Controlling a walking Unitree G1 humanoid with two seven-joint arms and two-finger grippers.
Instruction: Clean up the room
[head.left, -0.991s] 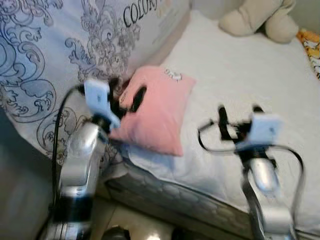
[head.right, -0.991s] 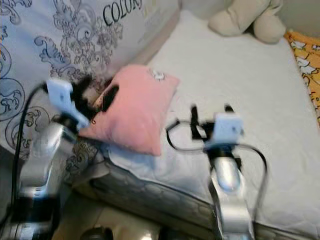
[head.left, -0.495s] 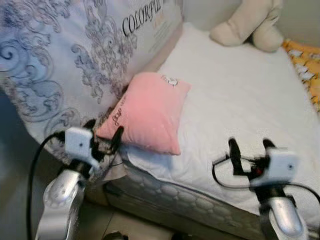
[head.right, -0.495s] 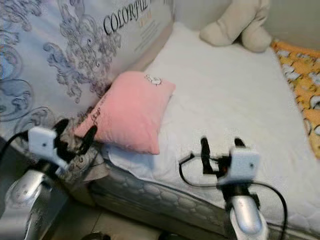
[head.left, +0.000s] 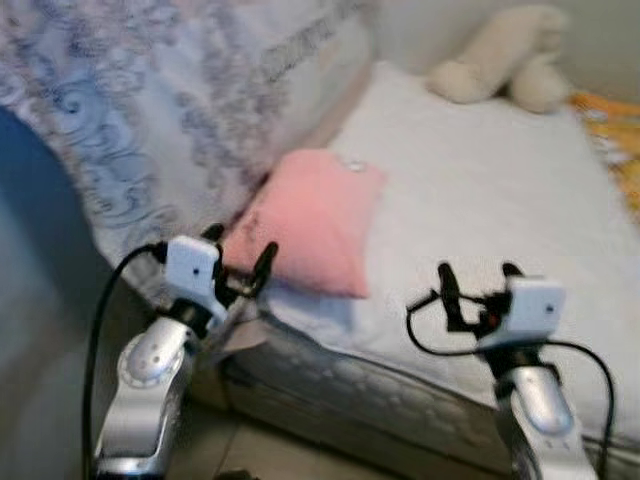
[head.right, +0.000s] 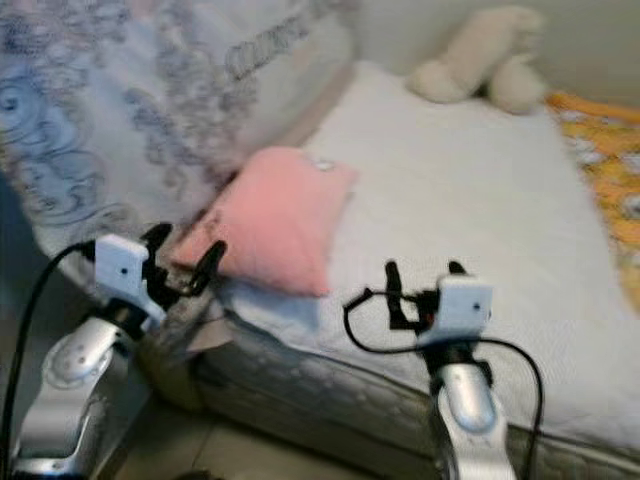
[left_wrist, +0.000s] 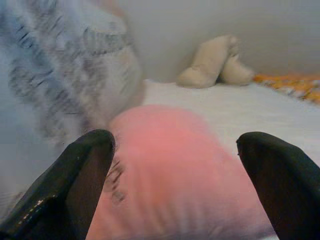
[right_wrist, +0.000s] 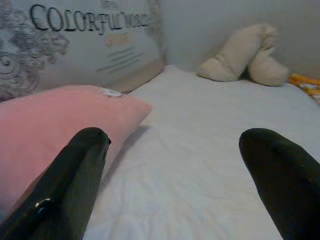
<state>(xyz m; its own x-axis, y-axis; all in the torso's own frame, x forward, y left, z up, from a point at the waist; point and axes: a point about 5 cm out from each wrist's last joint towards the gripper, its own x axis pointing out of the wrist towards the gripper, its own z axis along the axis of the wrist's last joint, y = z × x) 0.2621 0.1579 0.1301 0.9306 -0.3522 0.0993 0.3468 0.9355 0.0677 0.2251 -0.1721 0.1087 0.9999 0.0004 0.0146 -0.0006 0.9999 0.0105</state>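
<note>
A pink pillow (head.left: 315, 220) lies on the near left corner of a white bed (head.left: 480, 190), against a large patterned package (head.left: 180, 110). My left gripper (head.left: 238, 265) hangs open just in front of the pillow's near left edge, off the mattress, holding nothing. The left wrist view looks over the pillow (left_wrist: 175, 170) between the open fingers (left_wrist: 75, 185). My right gripper (head.left: 475, 285) is open and empty above the bed's near edge, right of the pillow. In the right wrist view the pillow (right_wrist: 60, 120) lies to one side.
A beige plush toy (head.left: 500, 60) rests at the far end of the bed by the wall. An orange patterned blanket (head.left: 610, 120) lies along the bed's right side. The mattress edge (head.left: 380, 390) runs below both grippers, with floor (head.left: 40, 380) to the left.
Both arms pulled back from the pillow, the left gripper drawing off it to the bed's corner. The camera shifted and the picture is blurred now. The pillow stays in place.
</note>
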